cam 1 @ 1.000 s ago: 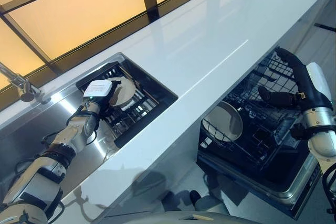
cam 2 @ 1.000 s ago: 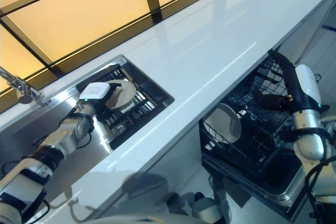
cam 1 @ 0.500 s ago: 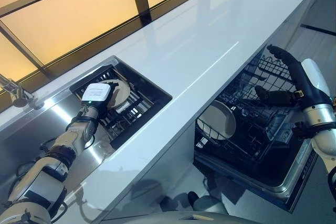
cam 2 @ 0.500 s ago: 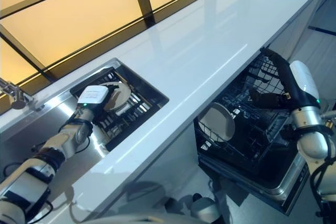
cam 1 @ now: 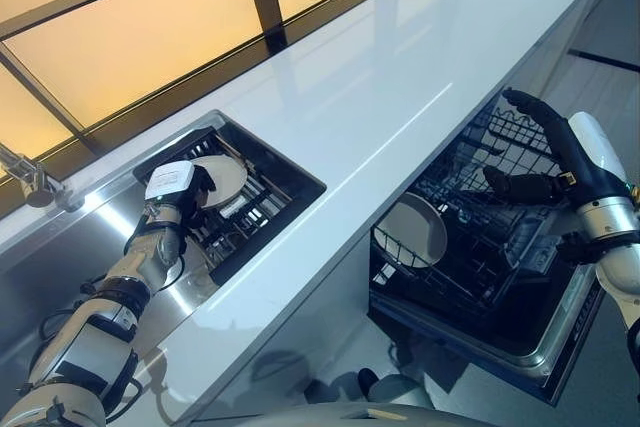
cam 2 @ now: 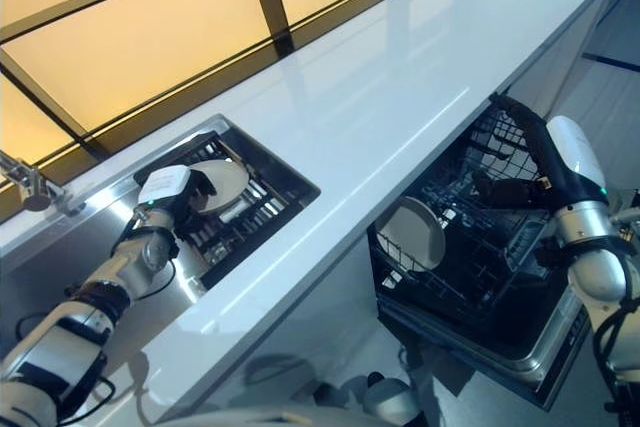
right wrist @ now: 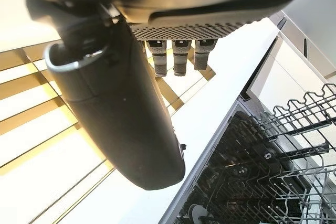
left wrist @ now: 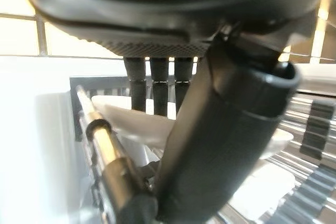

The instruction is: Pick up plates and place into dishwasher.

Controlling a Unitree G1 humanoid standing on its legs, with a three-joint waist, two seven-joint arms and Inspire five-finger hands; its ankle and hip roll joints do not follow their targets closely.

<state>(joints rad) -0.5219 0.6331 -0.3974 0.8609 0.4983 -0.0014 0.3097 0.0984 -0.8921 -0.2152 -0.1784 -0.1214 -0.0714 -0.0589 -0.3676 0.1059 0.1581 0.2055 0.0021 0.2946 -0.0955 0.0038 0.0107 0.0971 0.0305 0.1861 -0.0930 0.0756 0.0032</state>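
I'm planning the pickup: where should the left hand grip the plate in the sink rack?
Probably the plate's left rim, coming from the side. It lies nearly flat on the black rack, so that rim is free; the left hand is already there.
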